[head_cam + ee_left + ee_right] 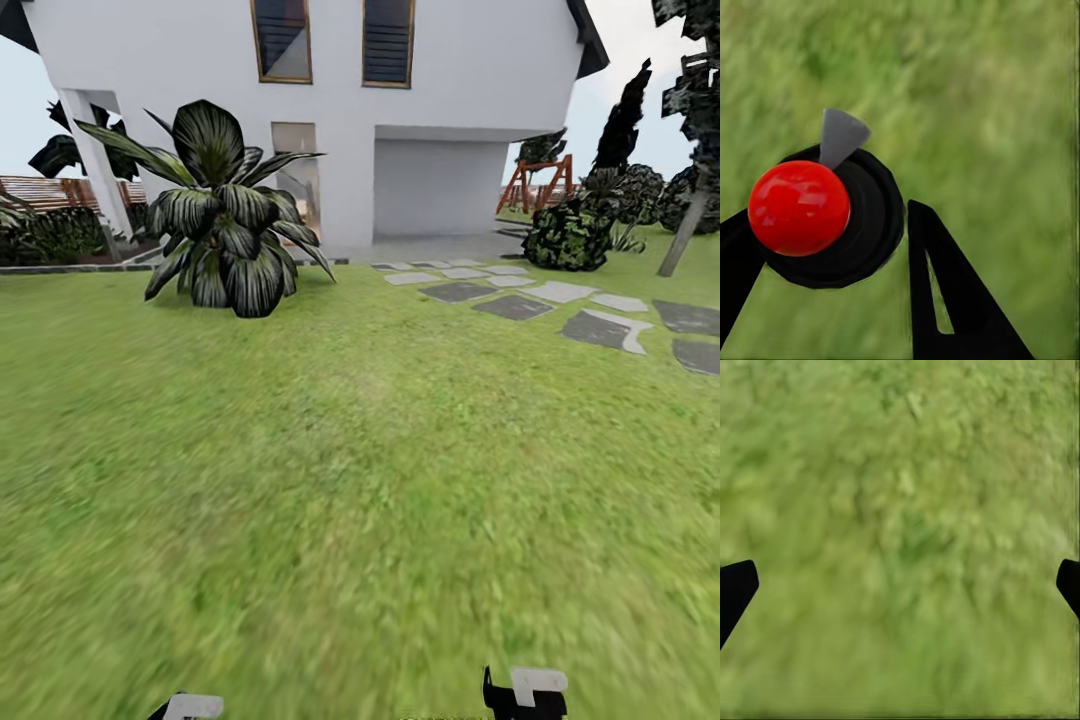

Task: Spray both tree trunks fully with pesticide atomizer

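**Already carrying the atomizer, trunk off to the right**

Clamped in my left gripper (pixel 832 262) sits the atomizer (pixel 825 217): glossy red ball top, matte black round body, grey wedge nozzle. My right gripper (pixel 900 585) hangs spread and empty over blurred grass (pixel 340 480). A leaning grey trunk (pixel 685 235), possibly a task tree, stands far right beyond the flat grey paving stones (pixel 515 305).

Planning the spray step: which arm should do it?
Left. Its jaws are shut on the pesticide atomizer, red cap visible. The right gripper hangs open over grass, holding nothing.
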